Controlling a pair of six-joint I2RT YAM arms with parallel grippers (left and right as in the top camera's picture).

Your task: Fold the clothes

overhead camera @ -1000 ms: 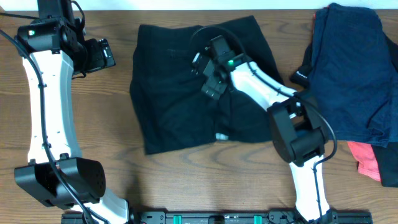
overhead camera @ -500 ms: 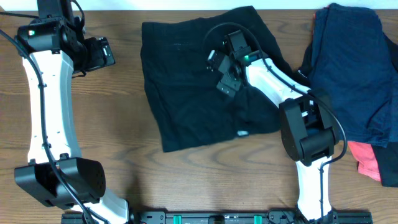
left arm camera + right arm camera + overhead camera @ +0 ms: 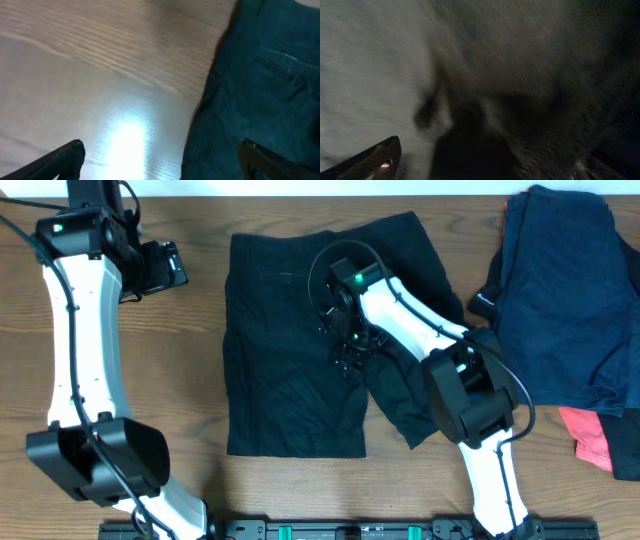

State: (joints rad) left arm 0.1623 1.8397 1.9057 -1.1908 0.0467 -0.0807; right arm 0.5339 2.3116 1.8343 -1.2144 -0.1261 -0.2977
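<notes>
Centrally laid garment: a plain black soft-fabric pair of shorts is spread open and mostly flat on the brown wood-grain table, between the two arms.
Orientation: the waistband is turned toward the far edge, and the two short wide legs toward the near edge.
Legs: the leg on the left arm's side is laid straight. The other is splayed outward and creased, partly hidden under the right arm.
Right gripper: it is pointed down onto the middle of the shorts, close to where the legs part. Its jaws are spread wide. Its wrist view is blurred and filled with dark fabric, and no pinch of cloth can be made out.
Left gripper: it is held over bare wood just beside the shorts' left edge. Its fingers are set wide apart with nothing between them.
Side pile: navy-blue garments are heaped at the table's right end, just beside the shorts. A coral-pink garment shows at the pile's near side.
</notes>
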